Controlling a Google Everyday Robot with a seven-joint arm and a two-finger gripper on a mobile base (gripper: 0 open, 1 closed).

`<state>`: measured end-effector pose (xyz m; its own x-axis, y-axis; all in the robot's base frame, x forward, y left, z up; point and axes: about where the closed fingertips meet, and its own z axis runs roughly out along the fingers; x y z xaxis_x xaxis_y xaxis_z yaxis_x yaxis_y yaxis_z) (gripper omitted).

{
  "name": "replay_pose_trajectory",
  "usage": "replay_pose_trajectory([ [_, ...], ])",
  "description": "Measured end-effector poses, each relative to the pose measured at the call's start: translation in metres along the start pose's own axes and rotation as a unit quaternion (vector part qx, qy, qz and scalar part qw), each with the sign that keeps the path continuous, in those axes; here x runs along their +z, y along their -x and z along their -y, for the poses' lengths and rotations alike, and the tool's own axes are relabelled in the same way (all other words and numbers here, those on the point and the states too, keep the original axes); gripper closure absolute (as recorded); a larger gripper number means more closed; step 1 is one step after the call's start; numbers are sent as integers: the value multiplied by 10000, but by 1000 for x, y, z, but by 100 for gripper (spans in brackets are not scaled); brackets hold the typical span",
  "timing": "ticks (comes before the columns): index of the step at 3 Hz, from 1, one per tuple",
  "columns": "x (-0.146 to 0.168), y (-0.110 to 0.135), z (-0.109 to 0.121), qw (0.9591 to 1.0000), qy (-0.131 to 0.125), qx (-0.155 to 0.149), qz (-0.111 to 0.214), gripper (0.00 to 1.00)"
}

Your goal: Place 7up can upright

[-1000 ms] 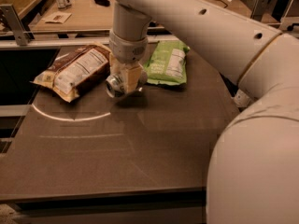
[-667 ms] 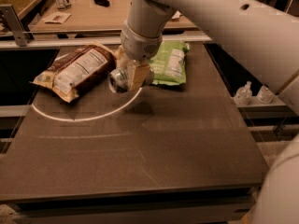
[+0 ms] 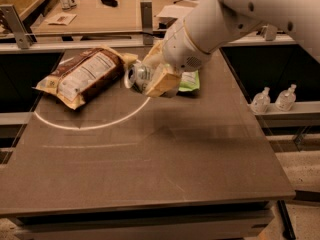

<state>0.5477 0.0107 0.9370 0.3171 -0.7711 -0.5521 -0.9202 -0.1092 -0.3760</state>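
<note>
The 7up can (image 3: pixel 138 77) is held on its side above the dark table (image 3: pixel 150 164), its silver top facing left toward the camera. My gripper (image 3: pixel 150 76) is shut on the can, its tan fingers (image 3: pixel 162 81) around the can's body. The can hangs clear of the table surface, right of the brown bag. Most of the green label is hidden by the fingers.
A brown snack bag (image 3: pixel 82 75) lies at the back left. A flat light-green snack bag (image 3: pixel 189 80) lies behind the gripper, mostly hidden by the arm. A white arc is marked on the table. Two small bottles (image 3: pixel 274 99) stand on a shelf to the right.
The arm has swung up and to the right, lifting the can off the table; the can now lies tilted sideways in the gripper.
</note>
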Motion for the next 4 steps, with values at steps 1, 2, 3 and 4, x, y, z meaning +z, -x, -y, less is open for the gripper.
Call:
replay_pose_trajectory([
  [1, 2, -3, -8, 9944, -543, 365, 832, 100],
  [2, 0, -1, -3, 9765, -1103, 595, 1754, 100],
  [3, -4, 9, 3, 9546, -1373, 779, 2527, 100],
  [4, -8, 13, 4, 9407, -1360, 1061, 2921, 100],
])
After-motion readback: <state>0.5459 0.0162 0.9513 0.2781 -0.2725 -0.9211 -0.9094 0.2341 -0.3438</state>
